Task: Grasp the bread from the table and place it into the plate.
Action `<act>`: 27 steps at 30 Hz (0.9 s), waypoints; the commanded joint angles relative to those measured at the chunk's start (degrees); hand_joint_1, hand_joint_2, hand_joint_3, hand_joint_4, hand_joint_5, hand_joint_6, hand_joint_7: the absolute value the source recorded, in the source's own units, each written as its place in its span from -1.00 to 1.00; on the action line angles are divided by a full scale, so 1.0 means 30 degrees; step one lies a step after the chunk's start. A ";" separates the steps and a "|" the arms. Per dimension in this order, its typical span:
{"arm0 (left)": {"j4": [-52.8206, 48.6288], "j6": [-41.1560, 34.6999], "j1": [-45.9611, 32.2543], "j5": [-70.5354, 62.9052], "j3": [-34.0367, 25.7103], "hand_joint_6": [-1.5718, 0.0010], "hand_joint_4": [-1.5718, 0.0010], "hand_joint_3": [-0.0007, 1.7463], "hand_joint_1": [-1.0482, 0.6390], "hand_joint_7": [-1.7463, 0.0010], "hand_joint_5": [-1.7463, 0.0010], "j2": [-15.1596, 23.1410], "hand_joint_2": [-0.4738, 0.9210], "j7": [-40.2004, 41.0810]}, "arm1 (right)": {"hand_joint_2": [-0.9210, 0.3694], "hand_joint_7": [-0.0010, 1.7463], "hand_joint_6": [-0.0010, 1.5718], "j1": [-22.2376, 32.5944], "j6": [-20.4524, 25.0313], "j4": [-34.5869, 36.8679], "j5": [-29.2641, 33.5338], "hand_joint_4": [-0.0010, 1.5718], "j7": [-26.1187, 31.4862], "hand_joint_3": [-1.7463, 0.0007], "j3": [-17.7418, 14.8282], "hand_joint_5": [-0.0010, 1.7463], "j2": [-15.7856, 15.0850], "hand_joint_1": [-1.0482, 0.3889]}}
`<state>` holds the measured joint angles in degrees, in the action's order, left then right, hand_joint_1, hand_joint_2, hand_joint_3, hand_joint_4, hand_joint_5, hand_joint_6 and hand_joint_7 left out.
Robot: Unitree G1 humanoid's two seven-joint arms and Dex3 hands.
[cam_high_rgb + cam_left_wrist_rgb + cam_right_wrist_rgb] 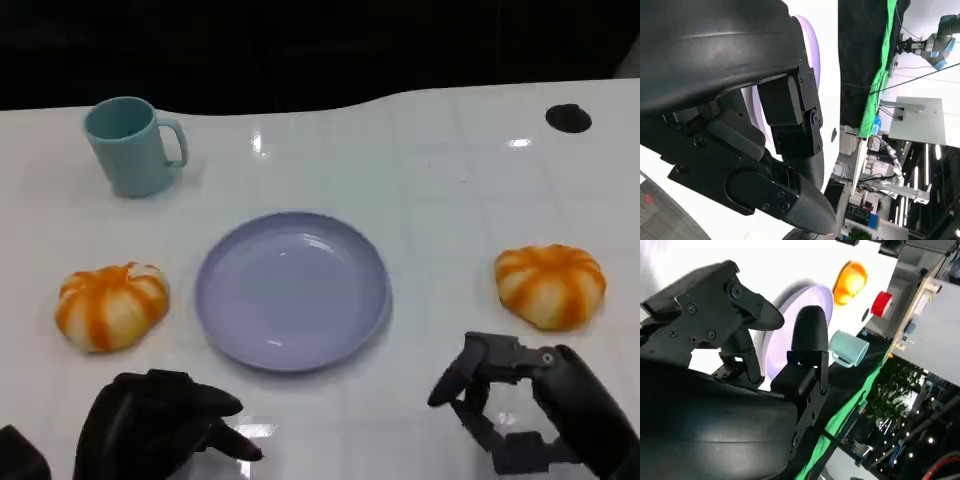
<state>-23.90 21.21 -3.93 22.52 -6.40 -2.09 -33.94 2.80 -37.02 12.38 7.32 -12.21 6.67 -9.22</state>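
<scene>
Two orange-and-white striped bread rolls lie on the white table. One roll (pixel 110 305) is left of the lavender plate (pixel 292 288), the other (pixel 551 284) is to its right. The plate holds nothing. My left hand (pixel 160 425) hovers near the front edge, below the left roll, fingers apart and holding nothing. My right hand (pixel 525 400) sits below the right roll, fingers slightly apart, holding nothing. In the right wrist view the plate (pixel 807 305) and the left roll (pixel 850 281) lie beyond my fingers (pixel 807 340). The left wrist view shows the plate rim (pixel 812 47) behind my hand (pixel 770 150).
A teal mug (pixel 132 145) stands at the back left, also in the right wrist view (pixel 847 349). A black round mark (pixel 568 118) sits at the back right of the table. The table's far edge borders a dark background.
</scene>
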 commanded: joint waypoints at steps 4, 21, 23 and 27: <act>-0.0181 0.0254 0.0106 -0.0066 -0.0207 -1.00 -1.00 -1.00 -1.00 0.85 0.58 0.0210 0.77 -0.0069 | -0.51 -0.29 -0.18 -0.0867 0.0541 -0.0765 0.3383 -0.33 0.2252 0.21 -0.1012 0.23 -0.1201 0.29; -0.0827 0.0298 0.0617 -0.0254 -0.0295 -1.00 -1.00 -1.00 -1.00 0.85 0.58 0.0142 0.76 0.0048 | -0.85 -1.00 -0.37 -0.2187 0.5811 -0.4899 1.5688 -0.91 0.6430 0.99 -0.0201 -0.21 -0.5312 -0.27; -0.0986 0.0460 0.0706 -0.0361 -0.0300 -1.00 -1.00 -1.00 -1.00 0.85 0.58 0.0149 0.77 0.0080 | -0.88 -1.00 -0.40 -0.2260 0.6910 -0.5393 1.6615 -0.96 0.5986 0.99 0.0069 -0.17 -0.5432 -0.32; -0.1120 0.0581 0.0794 -0.0366 -0.0309 -1.00 -1.00 -0.99 -1.00 0.85 0.58 0.0098 0.77 0.0042 | -0.89 -1.00 -0.45 -0.2587 0.9289 -0.6223 1.8577 -1.00 0.4852 0.99 0.0800 -0.16 -0.5488 -0.37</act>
<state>-26.63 22.22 -1.84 21.85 -6.92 -2.25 -33.99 -3.72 -12.98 -4.39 59.85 4.62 7.89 -24.72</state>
